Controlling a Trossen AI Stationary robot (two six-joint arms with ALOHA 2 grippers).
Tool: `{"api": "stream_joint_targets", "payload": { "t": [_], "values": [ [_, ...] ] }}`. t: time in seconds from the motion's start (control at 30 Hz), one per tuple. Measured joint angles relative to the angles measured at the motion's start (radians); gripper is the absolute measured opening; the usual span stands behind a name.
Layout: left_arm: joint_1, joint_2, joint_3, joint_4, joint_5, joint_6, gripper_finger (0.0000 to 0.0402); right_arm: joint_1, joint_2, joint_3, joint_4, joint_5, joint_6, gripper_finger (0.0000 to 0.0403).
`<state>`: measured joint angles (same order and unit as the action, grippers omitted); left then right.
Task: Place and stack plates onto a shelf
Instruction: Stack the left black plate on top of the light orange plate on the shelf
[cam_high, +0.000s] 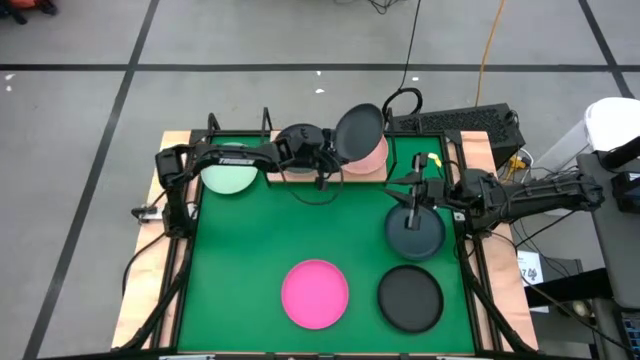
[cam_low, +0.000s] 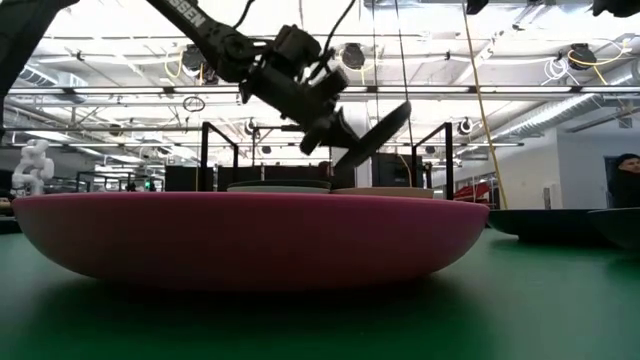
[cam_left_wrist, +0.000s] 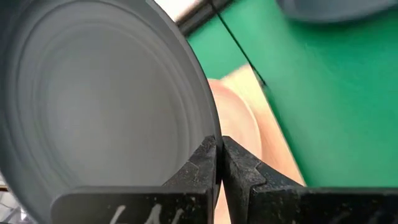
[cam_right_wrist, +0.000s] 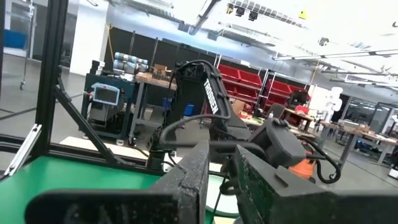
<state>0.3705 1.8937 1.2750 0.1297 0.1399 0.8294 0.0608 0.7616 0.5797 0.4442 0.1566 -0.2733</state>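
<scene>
Lettering first: in my low view I read "SSEN" in white on the left arm's link, and the right wrist view shows "TROSSEN" running down that same arm farther off. The dark grey plate (cam_high: 359, 132) is round and shallow, with faint concentric rings across its face in the left wrist view. I have it pinched by the rim in the left gripper (cam_high: 333, 150), fingers nearly together on the edge, held tilted in the air above the pale pink plate (cam_high: 372, 157) on the shelf (cam_high: 280, 176). The low view shows that tilt and the gap beneath it, which the overhead picture flattens. The mint green plate (cam_high: 230, 172) lies on the green mat left of the shelf, under the left arm. On the green mat (cam_high: 250, 240) also sit the magenta plate (cam_high: 315, 293), a black plate (cam_high: 410, 298) beside it, and another grey plate (cam_high: 415, 230) nearer the shelf. The right gripper (cam_high: 414, 203) hangs over that grey plate; its fingers stand a little apart in its wrist view, with nothing between them there, and they are well clear of the plate. At table height the magenta plate fills the foreground and hides most of the mat, while the black wire uprights (cam_low: 205, 155) rise behind it.
</scene>
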Motion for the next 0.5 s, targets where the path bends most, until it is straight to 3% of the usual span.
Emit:
{"api": "stream_joint_targets", "payload": {
  "t": [0.5],
  "values": [
    [0.012, 0.018, 0.000, -0.031, -0.014, 0.031, 0.0025, 0.000, 0.003, 0.000, 0.000, 0.003, 0.000, 0.0066]
  ]
}}
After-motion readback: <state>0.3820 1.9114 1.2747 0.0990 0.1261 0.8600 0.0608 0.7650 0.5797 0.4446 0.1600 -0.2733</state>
